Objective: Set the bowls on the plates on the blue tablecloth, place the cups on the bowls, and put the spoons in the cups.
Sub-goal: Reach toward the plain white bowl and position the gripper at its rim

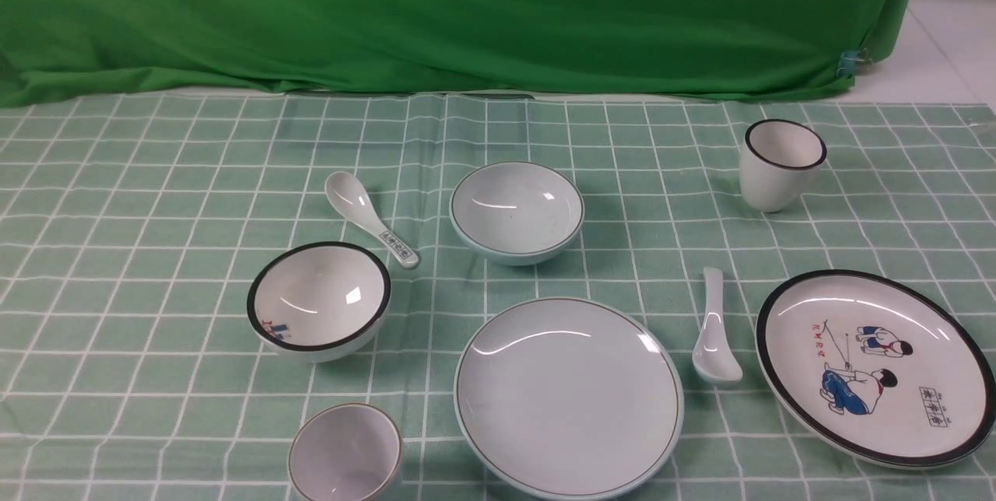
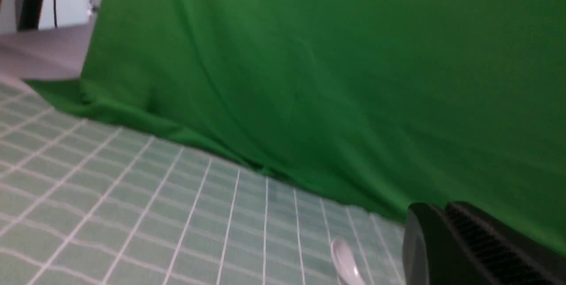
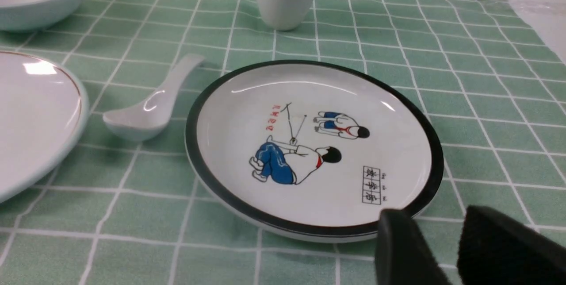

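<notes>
Everything stands apart on the blue tablecloth [image 1: 156, 197]. The pale blue bowl [image 1: 517, 209] is at centre, the black-rimmed white bowl [image 1: 319, 299] to its front left. The pale blue plate [image 1: 568, 396] is front centre, the cartoon plate [image 1: 875, 365] front right. The black-rimmed cup [image 1: 780, 162] stands back right, the brown-rimmed cup [image 1: 345, 454] front left. The printed spoon [image 1: 369, 217] lies between the bowls, the plain spoon [image 1: 714, 330] between the plates. No gripper shows in the front view. My right gripper [image 3: 433, 216] is open and empty by the cartoon plate's [image 3: 309, 143] near rim. My left gripper [image 2: 442, 209] is partly in view near a spoon's end [image 2: 345, 260].
The green backdrop cloth [image 1: 467, 11] hangs along the table's far edge and fills most of the left wrist view [image 2: 309, 77]. The tablecloth's right edge and white floor show at the far right [image 1: 949, 34]. The left wrist view is blurred.
</notes>
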Tool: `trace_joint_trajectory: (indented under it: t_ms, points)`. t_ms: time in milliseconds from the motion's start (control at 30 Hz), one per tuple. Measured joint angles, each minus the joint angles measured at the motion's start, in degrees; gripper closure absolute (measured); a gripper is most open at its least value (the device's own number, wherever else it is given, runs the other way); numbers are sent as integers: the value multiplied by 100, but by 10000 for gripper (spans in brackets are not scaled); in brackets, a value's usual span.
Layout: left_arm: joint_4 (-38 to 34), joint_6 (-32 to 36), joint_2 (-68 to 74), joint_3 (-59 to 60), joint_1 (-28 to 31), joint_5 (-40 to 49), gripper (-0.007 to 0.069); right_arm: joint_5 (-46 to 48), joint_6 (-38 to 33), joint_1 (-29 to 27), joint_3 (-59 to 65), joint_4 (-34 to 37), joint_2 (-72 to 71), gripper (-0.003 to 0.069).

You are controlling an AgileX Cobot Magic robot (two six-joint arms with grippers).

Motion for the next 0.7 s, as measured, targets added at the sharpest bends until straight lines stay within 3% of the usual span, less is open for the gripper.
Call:
trace_joint_trajectory:
  t_ms: [167,233,367,433,567,667,700]
  points:
    - [-16,-395,0,0,0,-1219,606,-640,1092,0,0,311,0,414]
    - [36,-875,0,0,0,-2069,606,-1313,2359,0,0,593,0,414]
    - [56,-1713,-7,-198,0,-2794,606,-2024,3741,0,0,721,0,414]
    - [56,-1803,-9,-481,0,-2502,606,-2142,3913,0,0,729,0,414]
    - [233,-1843,403,-1905,0,-804,606,-2281,3896,0,0,733,0,414]
    - [549,-1847,1230,-3164,0,1162,606,-2517,3891,5,0,733,0,414]
    - [635,-1739,1786,-3749,0,2237,606,-2492,3886,36,-19,697,0,414]
